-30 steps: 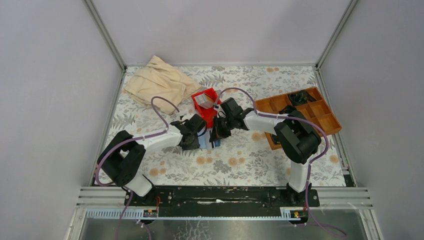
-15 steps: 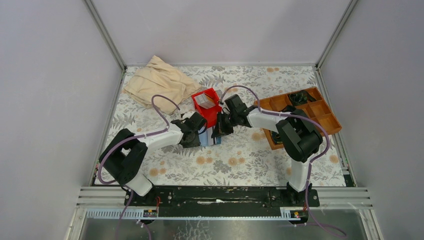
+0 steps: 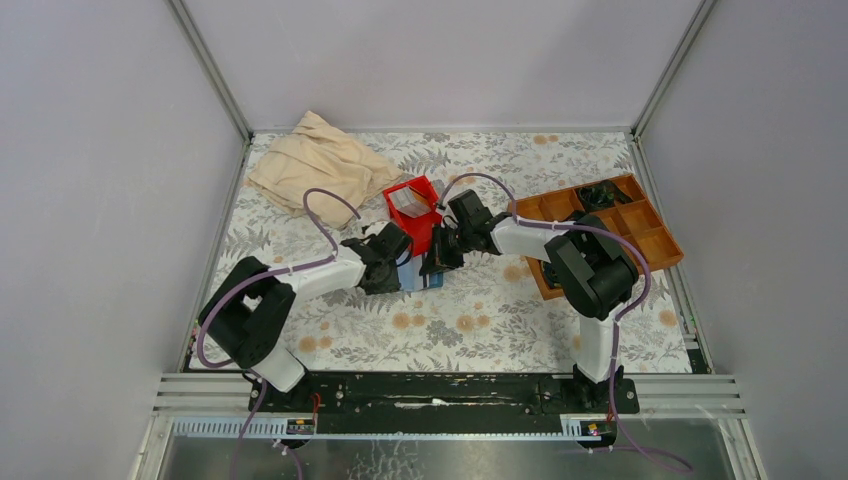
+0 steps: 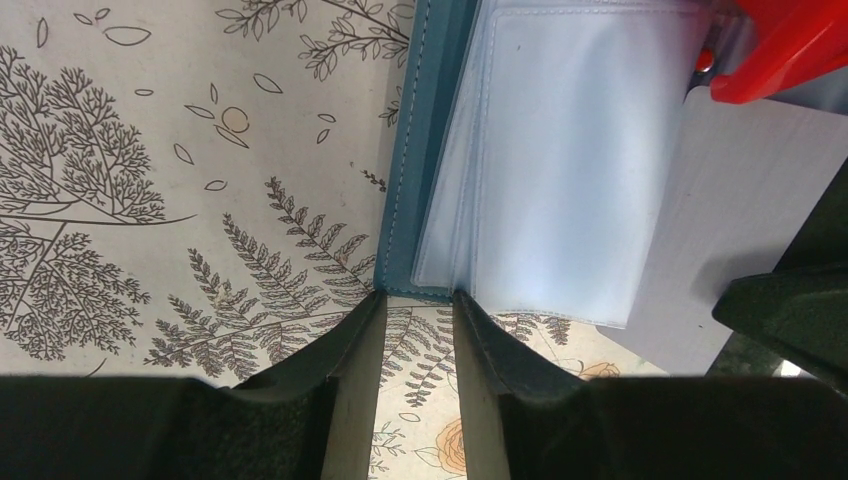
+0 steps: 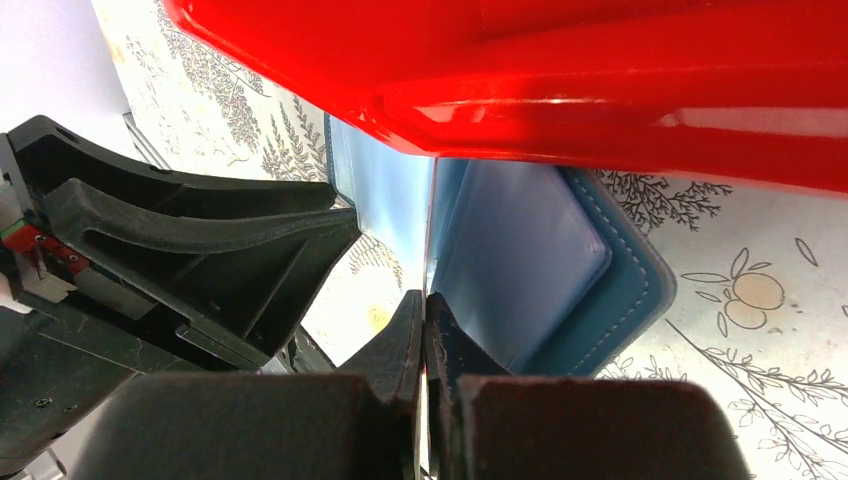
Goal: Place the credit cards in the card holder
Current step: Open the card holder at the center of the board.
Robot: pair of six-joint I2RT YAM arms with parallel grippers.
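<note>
Just past the arm bases, the bare floral table (image 3: 480, 320) low in the overhead view leaves plenty of room. The crowding is all at mid-frame.

There the left gripper (image 4: 417, 300) has its jaws part-way closed. The tips sit either side of the teal lower edge of the card holder (image 4: 412, 150), which looks to me like a pinch pinning it open on the table. The clear sleeves (image 4: 550, 180) fan out beside that edge.

The right gripper (image 5: 425, 300) is clamped tight on one credit card (image 4: 740, 220), held on edge. The card's leading part lies against the sleeves, but I can't tell which pocket, if any, it has found.

To do this well, I'd say the card should run flat along a sleeve mouth and slide slowly toward the spine. The left side needs to hold firm so the soft holder doesn't skid or fold. With any tilt, a corner could catch the plastic lip.

Room is tight. The two grippers are close together over the holder. The red bin (image 3: 420, 232) sits just beyond and fills the top of the right wrist view, so there is little space to lift the card that way.

Farther off, the beige cloth (image 3: 320, 165) at upper left and the wooden tray (image 3: 655, 243) at right are well apart from the work.
</note>
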